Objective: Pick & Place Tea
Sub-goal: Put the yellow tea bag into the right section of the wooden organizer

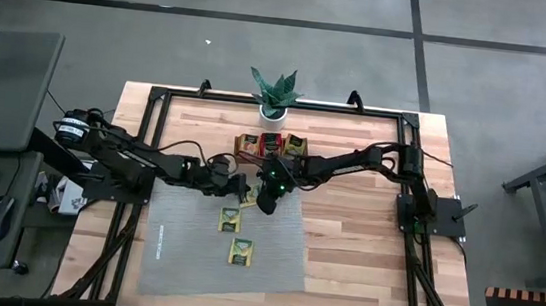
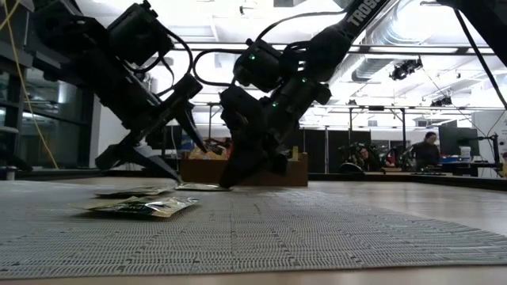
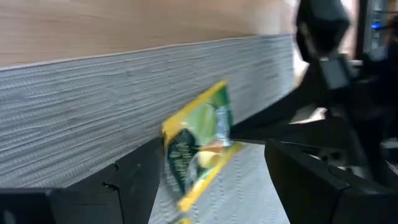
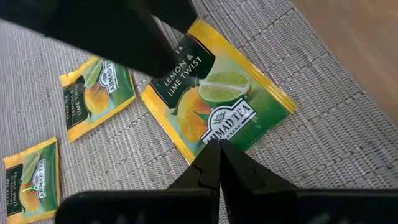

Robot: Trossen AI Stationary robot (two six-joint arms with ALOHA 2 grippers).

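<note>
Right wrist view, closed right gripper (image 4: 219,144) tips on tea sachet (image 4: 217,102), left gripper (image 3: 208,174) spread around it.

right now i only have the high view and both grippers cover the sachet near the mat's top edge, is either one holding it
Observer: Yes. The right wrist view shows the right gripper shut, its tips together at the edge of the yellow-green sachet, clamped on it.
Operator: and the left one
Observer: The left gripper is open, and the left wrist view shows the sachet between its fingers.
Operator: is it off the mat
Observer: In the low view it seems to lie about flat on the grey mat, with both grippers down at it.
</note>
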